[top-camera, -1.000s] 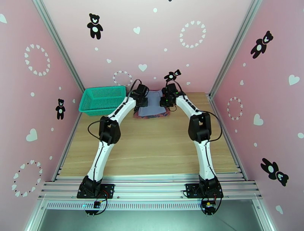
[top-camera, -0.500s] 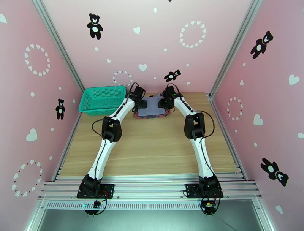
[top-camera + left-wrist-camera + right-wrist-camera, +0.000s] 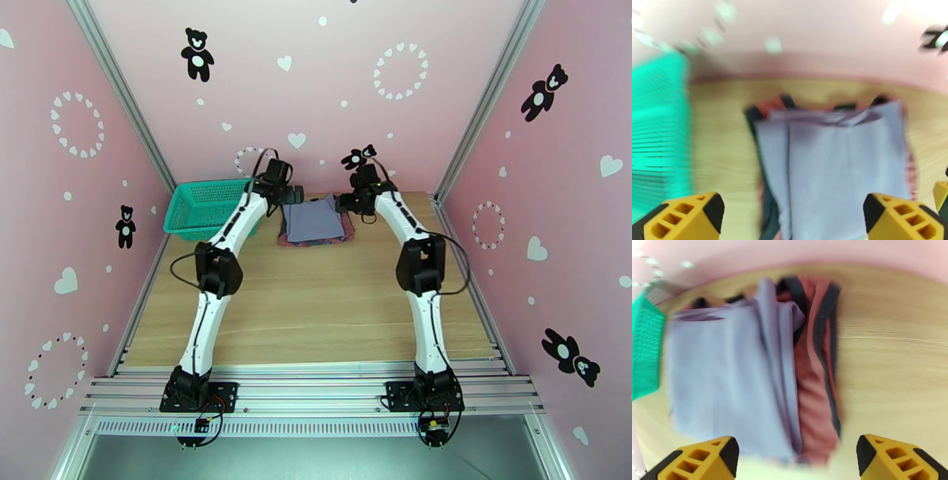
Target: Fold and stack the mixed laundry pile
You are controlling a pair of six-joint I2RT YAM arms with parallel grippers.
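Pink walls dotted with black bears and white hearts close in the wooden table (image 3: 316,316). At its far edge, about the middle, the two garments lie stacked. The grey shirt (image 3: 314,221) is folded to a rough rectangle and lies on top of the tank top (image 3: 316,242), whose rust-red cloth peeps out along the near edge. Left of the stack, in the far left corner, sits the teal basket (image 3: 207,207), close to the cloth but apart from it.

Both arms stretch to the far edge. The left gripper (image 3: 294,194) hangs at the stack's far left corner, and the right gripper (image 3: 347,204) hangs by its far right corner.

From the left wrist, blurred, the yellow fingers (image 3: 691,215) stand spread wide with the shirt lying between and beyond them, not pinched. The red straps and dark trim show at the far end of the stack.

From the right wrist the fingers (image 3: 892,457) are likewise wide apart and grip no cloth. There the tank top shows as a red strip with navy trim along the shirt's right side.
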